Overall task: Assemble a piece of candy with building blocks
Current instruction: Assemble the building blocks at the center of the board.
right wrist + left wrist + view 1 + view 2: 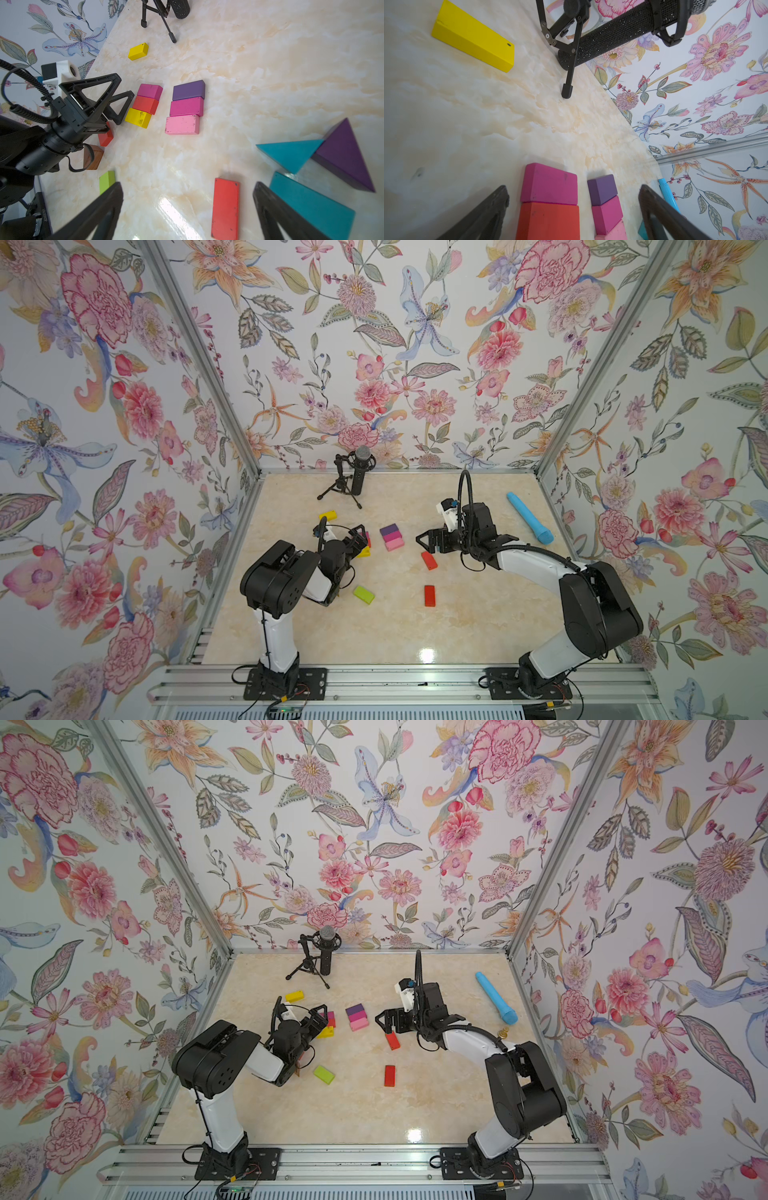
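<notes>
Around the middle of the glossy, marble-patterned counter (478, 622) I count the building blocks, all matte painted pieces with squared edges. Two rows of three flat bricks, touching within each row, lie side by side. The purple-magenta-pink row (392, 537) sits at 11 o'clock from centre, its pink end scuffed. The magenta-red-yellow row (144, 105) sits toward 9 o'clock.

Loose bricks:
- one lone yellow brick (328, 514) at 10 o'clock
- one green brick (364, 594) at 8 o'clock
- one tilted red brick (429, 560) near centre
- one straight red brick (429, 595) at 6 o'clock

Under the left arm (278, 576) I see a small red piece (106, 135) and one brown block (93, 156). By the right arm (536, 568) three pieces cluster: a teal triangle (291, 153), a purple triangle (347, 153) and a teal slab (311, 205).

My left jaws are spread wide and empty, just beside the magenta-red-yellow row. My right jaws are also spread and empty, and the right wrist view shows the tilted red brick between them.

One black microphone (360, 472) on a tripod stands at 11 o'clock. One light-blue rounded stick (528, 517) lies at 2 o'clock.
</notes>
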Tool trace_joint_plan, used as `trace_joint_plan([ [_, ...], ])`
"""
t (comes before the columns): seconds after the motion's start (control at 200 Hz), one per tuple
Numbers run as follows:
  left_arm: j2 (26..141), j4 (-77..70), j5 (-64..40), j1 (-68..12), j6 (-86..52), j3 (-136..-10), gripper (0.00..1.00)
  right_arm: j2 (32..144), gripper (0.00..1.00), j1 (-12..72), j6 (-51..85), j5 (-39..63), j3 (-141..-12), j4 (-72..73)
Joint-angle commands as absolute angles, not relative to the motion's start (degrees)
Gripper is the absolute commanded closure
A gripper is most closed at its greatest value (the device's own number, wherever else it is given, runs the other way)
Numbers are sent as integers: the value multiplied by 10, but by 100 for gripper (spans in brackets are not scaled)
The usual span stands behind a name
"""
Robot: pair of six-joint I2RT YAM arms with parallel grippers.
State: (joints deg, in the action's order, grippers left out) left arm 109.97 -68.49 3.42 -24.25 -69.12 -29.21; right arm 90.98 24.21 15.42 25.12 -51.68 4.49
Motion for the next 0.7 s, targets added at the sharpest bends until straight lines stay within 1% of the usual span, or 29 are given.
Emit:
trace_joint_plan([
  [0.0,1129,-605,66,-261,-750,-289,1,893,0,234,148,259,-517,42],
  [0.45,1109,-479,160,-295,-809,-334,1,884,0,220,165,284,-507,64],
  [0.696,1114,-461,167,-299,-812,-349,1,883,0,212,176,296,-498,79],
])
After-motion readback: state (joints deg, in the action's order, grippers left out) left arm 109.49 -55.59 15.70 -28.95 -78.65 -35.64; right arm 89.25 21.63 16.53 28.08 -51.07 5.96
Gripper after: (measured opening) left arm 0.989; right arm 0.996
